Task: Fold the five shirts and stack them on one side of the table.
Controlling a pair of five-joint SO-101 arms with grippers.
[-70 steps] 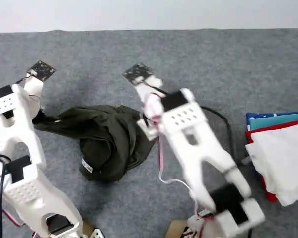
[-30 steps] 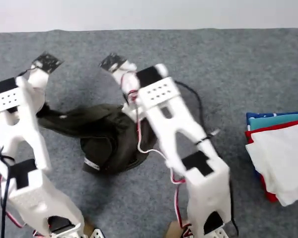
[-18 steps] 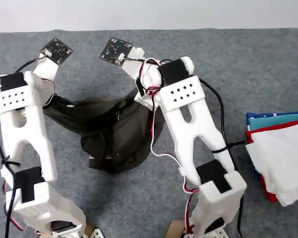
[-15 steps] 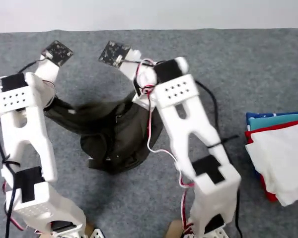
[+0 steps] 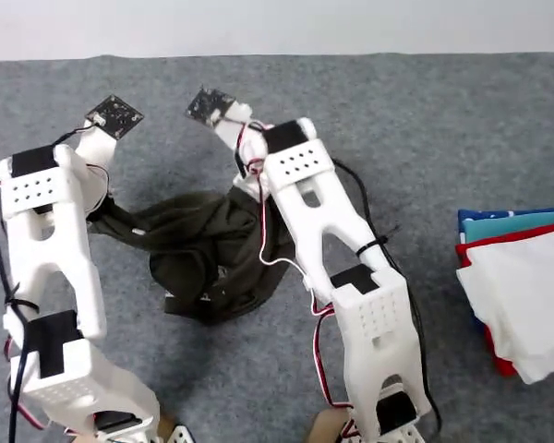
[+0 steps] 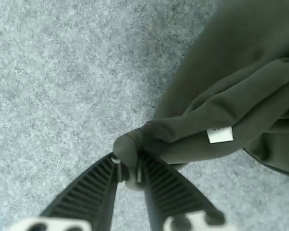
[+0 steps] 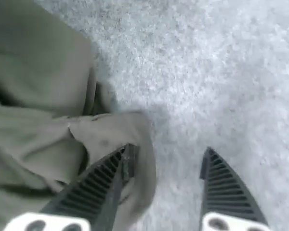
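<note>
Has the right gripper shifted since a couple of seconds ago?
Yes. The right gripper has swung left, farther from the folded shirt stack, above the dark green shirt.

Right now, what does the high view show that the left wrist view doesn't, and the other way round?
The high view takes in the left arm, the right arm and the stack of folded shirts at the right edge of the table. The left wrist view gives the grip itself: the left jaws shut on a bunched fold of cloth. Both show the dark green shirt crumpled on the grey table cover.
</note>
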